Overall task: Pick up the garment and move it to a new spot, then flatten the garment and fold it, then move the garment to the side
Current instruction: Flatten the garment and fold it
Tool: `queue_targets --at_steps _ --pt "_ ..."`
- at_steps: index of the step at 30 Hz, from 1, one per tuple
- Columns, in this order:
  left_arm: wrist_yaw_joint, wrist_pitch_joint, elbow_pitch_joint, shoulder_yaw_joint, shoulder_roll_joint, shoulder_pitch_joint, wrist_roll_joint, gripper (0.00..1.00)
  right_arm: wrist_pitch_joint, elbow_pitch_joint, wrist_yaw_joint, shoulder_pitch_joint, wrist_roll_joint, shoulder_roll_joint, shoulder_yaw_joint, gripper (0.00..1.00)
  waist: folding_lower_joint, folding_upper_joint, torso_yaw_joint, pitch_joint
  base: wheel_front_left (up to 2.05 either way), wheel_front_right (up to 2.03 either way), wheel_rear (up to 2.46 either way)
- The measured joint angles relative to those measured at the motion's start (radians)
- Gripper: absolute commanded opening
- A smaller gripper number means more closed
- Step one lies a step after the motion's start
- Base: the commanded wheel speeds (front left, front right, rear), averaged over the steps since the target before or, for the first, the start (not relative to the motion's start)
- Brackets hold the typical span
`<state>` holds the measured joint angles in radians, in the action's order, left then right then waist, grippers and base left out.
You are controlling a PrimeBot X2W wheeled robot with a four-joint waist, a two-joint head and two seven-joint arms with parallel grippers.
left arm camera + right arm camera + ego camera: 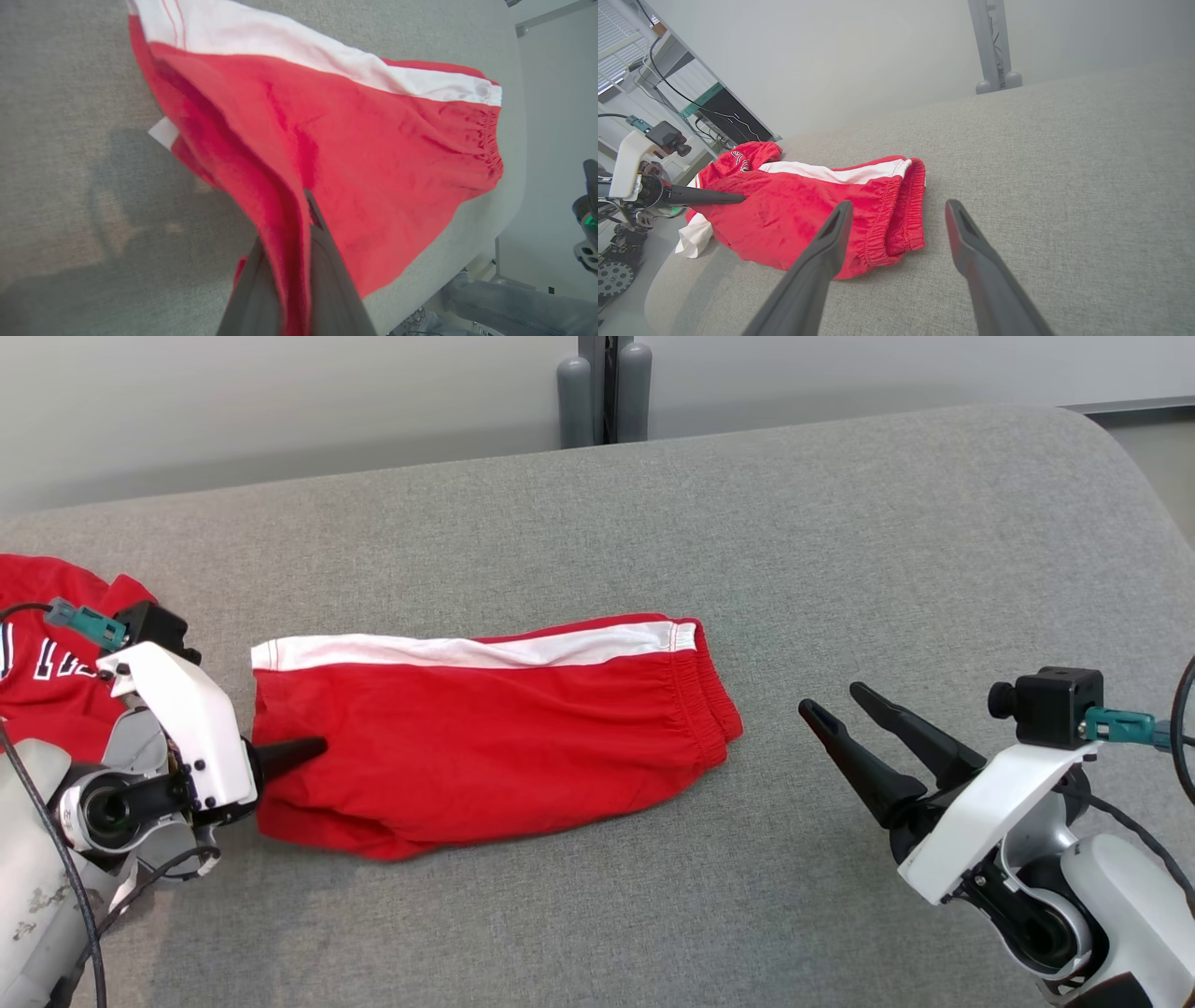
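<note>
The garment (485, 737) is a pair of red shorts with a white side stripe, lying lengthwise on the grey cushioned surface (653, 523); its elastic waistband (714, 709) points right. My left gripper (317, 745) is shut on the leg-end fabric at the garment's left. In the left wrist view the garment (373, 154) is pinched between the fingers (327, 261) and raised a little, with a shadow under it. My right gripper (833, 700) stands open just right of the waistband, holding nothing. In the right wrist view the garment (808, 205) lies beyond the left fingertip.
A second red garment (47, 653) with lettering lies at the surface's left end, behind my left wrist. A grey post (605, 392) stands beyond the far edge. A person's legs in jeans (514, 303) are beside the near edge. The surface's right end is rounded.
</note>
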<state>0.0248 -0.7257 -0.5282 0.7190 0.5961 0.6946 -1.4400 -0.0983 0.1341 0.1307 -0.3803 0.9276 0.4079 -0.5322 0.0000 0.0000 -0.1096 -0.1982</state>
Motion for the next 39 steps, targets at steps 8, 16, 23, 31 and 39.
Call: queue_targets --at_steps 8,16,23,31,39 --pt "0.008 -0.003 -0.003 0.011 0.008 -0.015 0.007 1.0 -0.022 -0.017 0.0 0.02 -0.011 -0.003 0.024 1.0 0.0 0.0 0.004 0.013 0.0 0.0 0.0" --pt "0.027 0.073 0.019 0.006 0.043 -0.015 0.061 1.0 -0.025 -0.026 0.0 0.041 -0.031 -0.004 0.046 1.0 0.0 0.0 0.015 0.036 0.0 0.0 0.0" --pt "0.029 0.189 0.097 -0.034 0.075 -0.015 0.096 1.0 -0.014 -0.028 0.0 0.059 -0.065 -0.009 0.08 1.0 0.0 0.0 0.046 0.047 0.0 0.0 0.0" --pt "-0.019 0.5 0.201 -0.112 0.08 -0.13 0.167 1.0 0.073 -0.019 0.0 0.086 -0.161 -0.042 0.162 1.0 0.0 0.0 0.072 0.05 0.0 0.0 0.0" --pt "-0.113 0.828 0.333 -0.155 0.045 -0.308 0.273 1.0 0.124 0.04 0.0 0.146 -0.242 -0.118 0.253 1.0 0.0 0.0 0.1 0.057 0.0 0.0 0.0"
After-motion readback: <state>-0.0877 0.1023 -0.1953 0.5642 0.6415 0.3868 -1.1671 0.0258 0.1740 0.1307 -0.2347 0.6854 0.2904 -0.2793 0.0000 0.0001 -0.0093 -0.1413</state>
